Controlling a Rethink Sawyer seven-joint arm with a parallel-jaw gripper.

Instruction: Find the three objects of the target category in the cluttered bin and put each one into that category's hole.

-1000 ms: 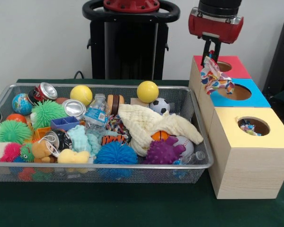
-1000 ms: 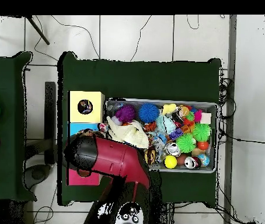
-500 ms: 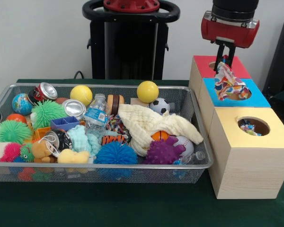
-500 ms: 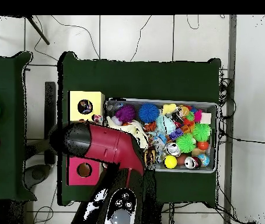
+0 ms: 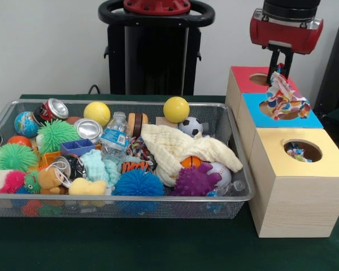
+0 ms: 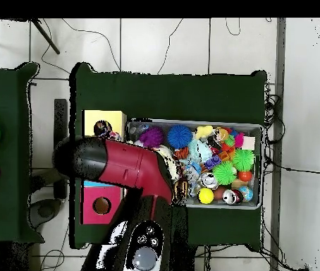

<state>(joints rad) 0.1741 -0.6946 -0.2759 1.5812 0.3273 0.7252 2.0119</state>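
My gripper [image 5: 279, 69] hangs at the top right of the front view, shut on a multicoloured knotted cloth toy [image 5: 284, 97]. The toy dangles over the round hole of the blue-topped box [image 5: 312, 119], its lower end above the box. Behind it stands the red-topped box [image 5: 244, 78], in front the yellow-topped box [image 5: 329, 163], whose hole shows a similar colourful piece [image 5: 295, 151]. In the overhead view the red arm [image 6: 120, 164] covers the blue box and hides the gripper.
A wire mesh bin [image 5: 118, 199] at the left is packed with spiky balls, smooth balls, cans, a water bottle [image 5: 114, 137] and a cream cloth [image 5: 181, 149]. The three boxes stand right against the bin's right side; overhead shows the yellow box [image 6: 92, 120] and red box [image 6: 92, 212].
The gripper has carried the cloth toy from over the red box's edge rightward and forward in the front view, so it now hangs at the blue box's hole.
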